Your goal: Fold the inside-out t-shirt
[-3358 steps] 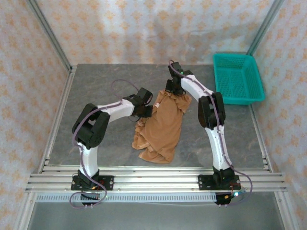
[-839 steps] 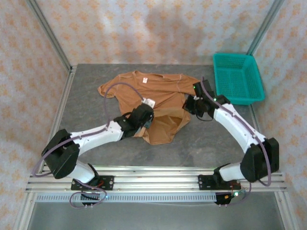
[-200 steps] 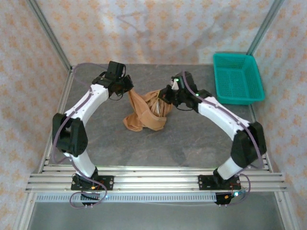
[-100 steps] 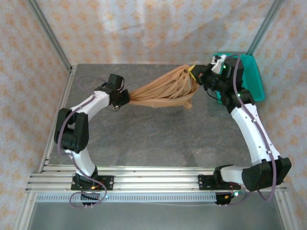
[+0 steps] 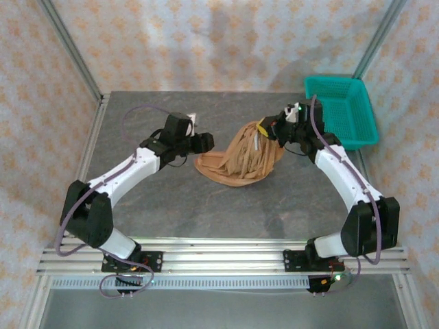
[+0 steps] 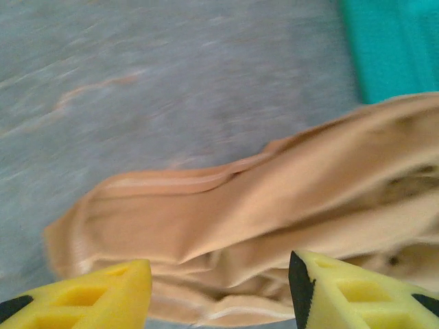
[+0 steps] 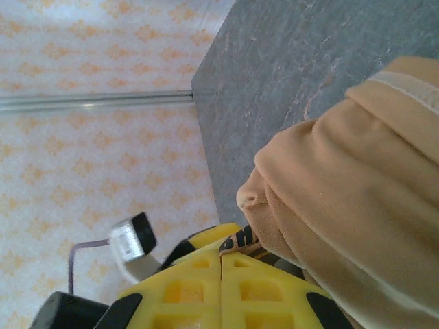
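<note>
No folds yet, folks. The soft tan-orange t-shirt (image 5: 240, 159) hangs rumpled over the grey table (image 5: 171, 205), one bunched end pinched tight in the right claw (image 5: 269, 128). Left claw (image 5: 204, 142), just beside the shirt's other end, gapes empty. Flattening and all folding left.

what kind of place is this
Likely a robot lab test cell: a left arm and right arm bolted to aluminium rails at the near edge of a grey table, patterned walls around it.
</note>
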Available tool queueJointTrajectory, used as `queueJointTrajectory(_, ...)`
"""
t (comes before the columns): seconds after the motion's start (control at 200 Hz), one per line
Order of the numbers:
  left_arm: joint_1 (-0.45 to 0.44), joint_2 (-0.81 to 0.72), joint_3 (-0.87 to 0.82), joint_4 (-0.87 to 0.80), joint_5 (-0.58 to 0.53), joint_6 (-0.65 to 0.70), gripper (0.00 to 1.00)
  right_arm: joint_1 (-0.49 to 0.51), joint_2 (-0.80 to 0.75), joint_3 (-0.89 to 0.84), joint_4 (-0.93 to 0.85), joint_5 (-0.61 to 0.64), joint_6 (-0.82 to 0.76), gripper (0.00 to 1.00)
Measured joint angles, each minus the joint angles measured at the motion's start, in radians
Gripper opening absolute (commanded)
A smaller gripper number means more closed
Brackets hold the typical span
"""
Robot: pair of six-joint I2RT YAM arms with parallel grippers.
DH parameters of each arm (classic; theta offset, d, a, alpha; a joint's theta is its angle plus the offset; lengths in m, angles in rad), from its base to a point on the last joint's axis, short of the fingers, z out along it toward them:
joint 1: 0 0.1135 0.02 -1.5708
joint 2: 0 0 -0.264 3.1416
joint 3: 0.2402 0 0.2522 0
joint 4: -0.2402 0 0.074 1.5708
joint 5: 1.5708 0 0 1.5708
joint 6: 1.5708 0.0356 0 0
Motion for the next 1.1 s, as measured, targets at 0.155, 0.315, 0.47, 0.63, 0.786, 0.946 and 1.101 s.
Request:
queueJointTrajectory(0.155, -0.090, -0.018, -0.088, 0.265, 0.054, 0.154, 0.61, 0.000, -0.027, 0.000, -0.035, -0.022, -0.040, 0.00)
queueJointTrajectory(0.315, -0.115, 0.043, -0.119, 0.353, 0.076, 0.297, 0.61, 0.000, -0.065, -0.002, -0.053, -0.038, -0.073, 0.00)
queueJointTrajectory(0.47, -0.112, 0.148, -0.040, 0.389, 0.101, 0.367, 0.64, 0.000, -0.088, -0.009, -0.075, -0.047, -0.096, 0.00)
queueJointTrajectory(0.63, -0.113, 0.210, 0.031, 0.416, 0.130, 0.394, 0.69, 0.000, -0.089, -0.009, -0.097, -0.054, -0.110, 0.00)
queueJointTrajectory(0.786, -0.113, 0.253, 0.085, 0.425, 0.140, 0.410, 0.00, 0.000, -0.089, -0.009, -0.100, -0.061, -0.114, 0.00)
queueJointTrajectory(0.946, -0.104, 0.355, 0.246, 0.337, 0.127, 0.416, 0.00, 0.000, -0.089, -0.002, -0.144, -0.087, -0.163, 0.00)
queueJointTrajectory(1.101, -0.032, 0.437, 0.427, 0.190, 0.100, 0.372, 0.00, 0.000, -0.095, 0.017, -0.239, -0.148, -0.265, 0.00)
